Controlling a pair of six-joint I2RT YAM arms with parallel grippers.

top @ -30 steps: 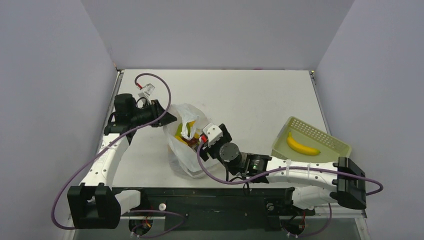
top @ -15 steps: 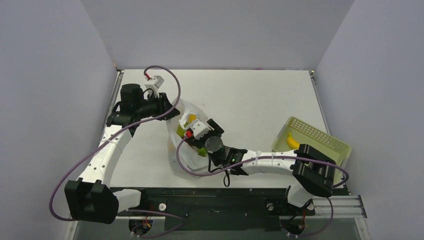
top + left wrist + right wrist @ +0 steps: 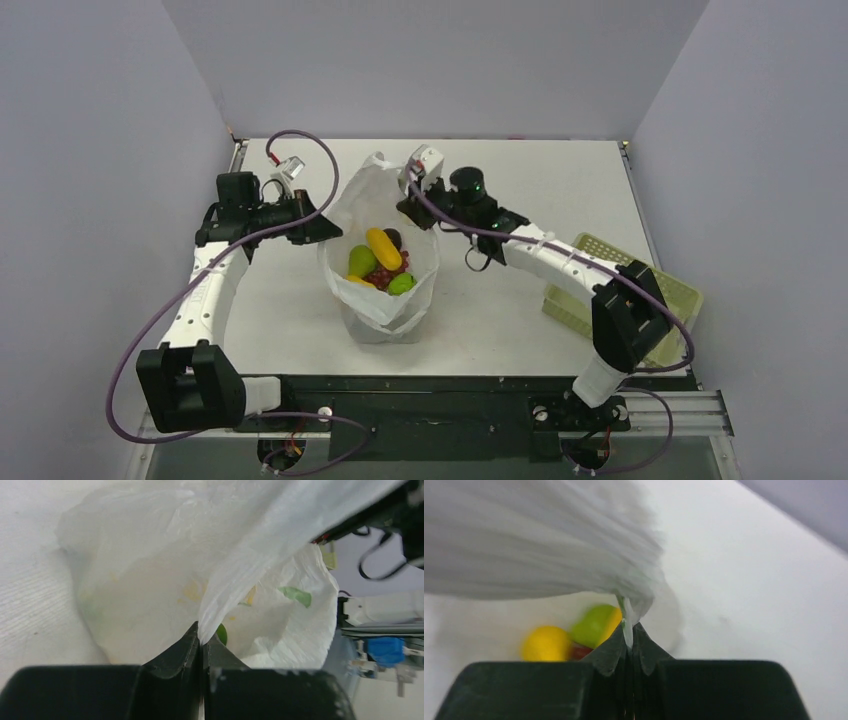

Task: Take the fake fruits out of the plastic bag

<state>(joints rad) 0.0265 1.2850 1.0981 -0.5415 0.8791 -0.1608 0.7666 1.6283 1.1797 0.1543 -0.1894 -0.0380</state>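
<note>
Change: the right arm has swung to the far-right rim of the plastic bag point(image 3: 385, 305); its mouth, slack before, now stands wide.
Bag position: upright on the worktop point(image 3: 520, 190).
Left gripper point(image 3: 328, 229): jaws pinching the bag's left rim.
Right gripper point(image 3: 412, 206): jaws pinching its far-right rim.
Fake fruits point(image 3: 380, 262): inside the bag, exposed; one gripper must probably release to pick.

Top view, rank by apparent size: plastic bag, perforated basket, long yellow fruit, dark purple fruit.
1. plastic bag, raised, so nearer the camera
2. basket, partly hidden by the right arm
3. yellow fruit
4. dark purple fruit, only partly showing
</note>
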